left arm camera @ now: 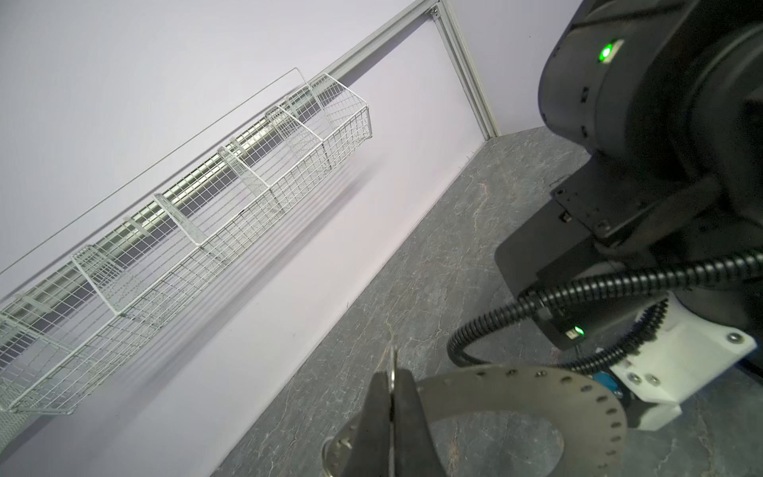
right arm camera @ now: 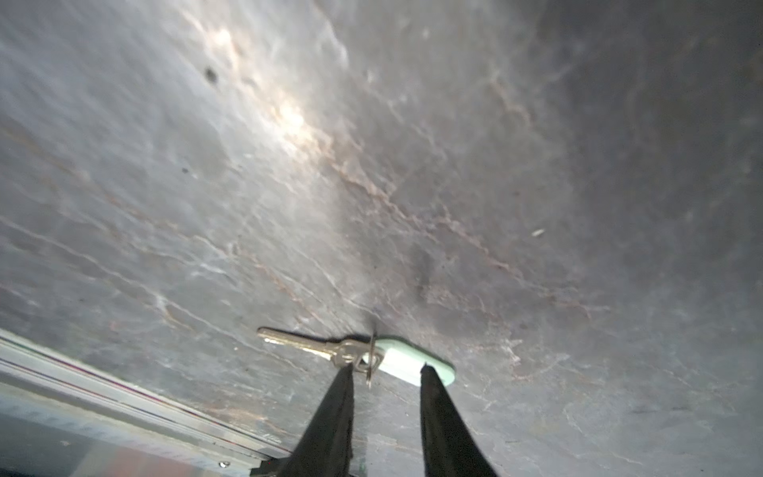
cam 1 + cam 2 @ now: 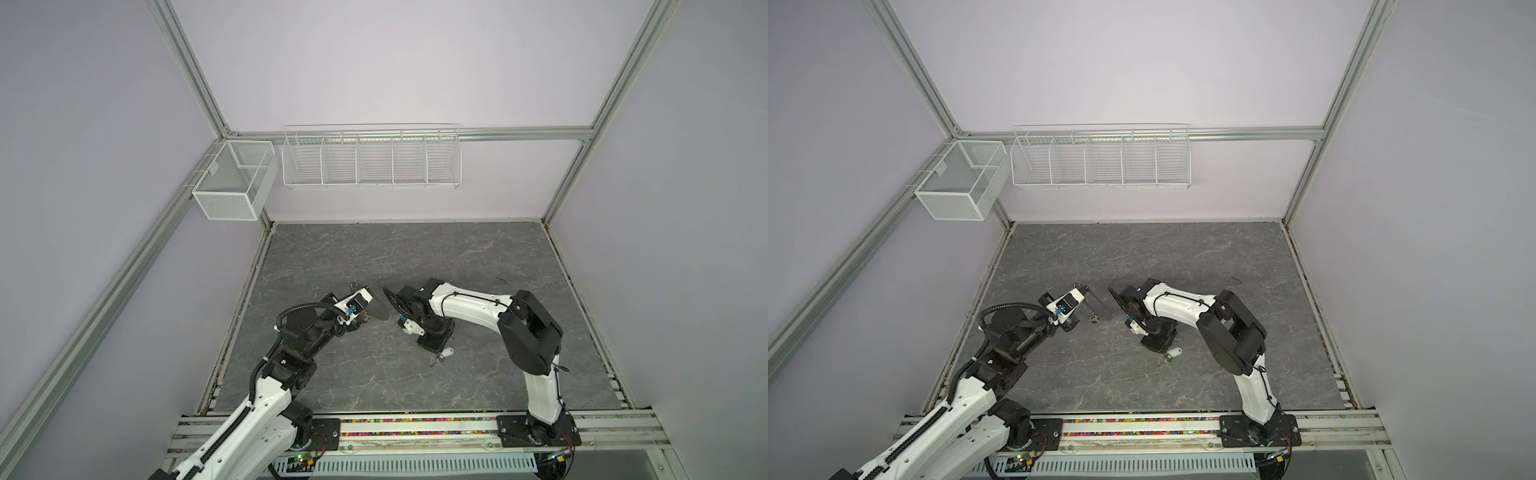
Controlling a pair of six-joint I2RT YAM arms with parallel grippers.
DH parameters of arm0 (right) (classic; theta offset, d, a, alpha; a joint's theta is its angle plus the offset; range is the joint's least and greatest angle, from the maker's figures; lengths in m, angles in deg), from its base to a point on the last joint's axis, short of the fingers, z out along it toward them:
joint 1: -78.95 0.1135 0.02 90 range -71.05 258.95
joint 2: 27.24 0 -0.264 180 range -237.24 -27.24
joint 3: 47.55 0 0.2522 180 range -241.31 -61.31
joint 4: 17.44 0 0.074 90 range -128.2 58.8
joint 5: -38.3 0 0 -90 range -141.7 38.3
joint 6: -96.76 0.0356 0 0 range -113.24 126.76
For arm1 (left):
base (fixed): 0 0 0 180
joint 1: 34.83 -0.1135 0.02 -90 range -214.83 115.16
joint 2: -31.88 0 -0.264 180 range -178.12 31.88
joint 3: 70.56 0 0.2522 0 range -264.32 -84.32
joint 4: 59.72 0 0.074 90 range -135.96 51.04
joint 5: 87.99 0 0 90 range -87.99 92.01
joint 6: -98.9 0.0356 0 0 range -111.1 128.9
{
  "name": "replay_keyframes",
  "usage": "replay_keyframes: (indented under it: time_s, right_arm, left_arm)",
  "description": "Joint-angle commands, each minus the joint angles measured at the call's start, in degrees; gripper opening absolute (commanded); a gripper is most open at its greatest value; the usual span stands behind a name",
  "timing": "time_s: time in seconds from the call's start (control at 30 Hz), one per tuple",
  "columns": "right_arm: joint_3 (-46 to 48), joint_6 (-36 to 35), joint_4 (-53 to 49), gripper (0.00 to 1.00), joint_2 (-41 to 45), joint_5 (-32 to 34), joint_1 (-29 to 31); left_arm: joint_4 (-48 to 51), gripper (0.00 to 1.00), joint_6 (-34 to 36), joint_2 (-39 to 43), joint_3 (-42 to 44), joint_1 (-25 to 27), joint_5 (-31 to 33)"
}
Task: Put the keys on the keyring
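The grey marbled tabletop [image 3: 374, 257] carried both arms, which met near its middle. The left tool [image 1: 392, 378] was clamped tight on the rim of the keyring [image 1: 536, 388], holding that flat grey ring, with small holes along its rim, tilted and raised off the tabletop, just beside the right arm in both top views. The right tool [image 2: 388, 367] pointed down with its jaws apart, its fingertips straddling the small split ring [image 2: 371, 355] of the white-tagged key [image 2: 305, 345], which lay flat on the tabletop nearer the front edge.
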Motion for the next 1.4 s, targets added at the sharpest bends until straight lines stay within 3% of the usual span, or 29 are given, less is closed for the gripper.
replay_keyframes:
  time_s: [0.0, 0.43, 0.73, 0.83, 1.1, 1.37]
  right_arm:
    - [2.9, 1.6, 5.3, 0.34, 6.6, -2.3, -2.2]
    - [30.1, 10.9, 33.5, 0.35, 29.3, -3.3, -4.0]
    - [34.8, 15.8, 35.3, 0.32, 32.4, -2.3, -1.9]
    - [35.5, 20.7, 36.9, 0.31, 33.9, -2.6, -1.5]
    - [45.5, 27.0, 49.6, 0.31, 37.7, 3.3, 2.1]
    - [57.7, 24.8, 63.3, 0.28, 46.0, 5.6, 4.9]
  left_arm:
    - [-2.7, 0.00, -0.6, 0.2, -0.1, -0.2, -0.6]
    - [-3.8, 0.00, -0.4, -0.8, -0.5, -0.3, -1.4]
    - [-4.8, 0.00, -0.7, -3.0, -0.7, -0.2, -2.1]
    - [-5.4, 0.00, -0.7, -3.6, -0.8, -0.2, -2.3]
    - [-8.3, 0.00, -0.9, -5.8, -0.8, -0.3, -3.5]
    - [-8.4, 0.00, -1.2, -6.1, -0.7, -0.3, -3.7]
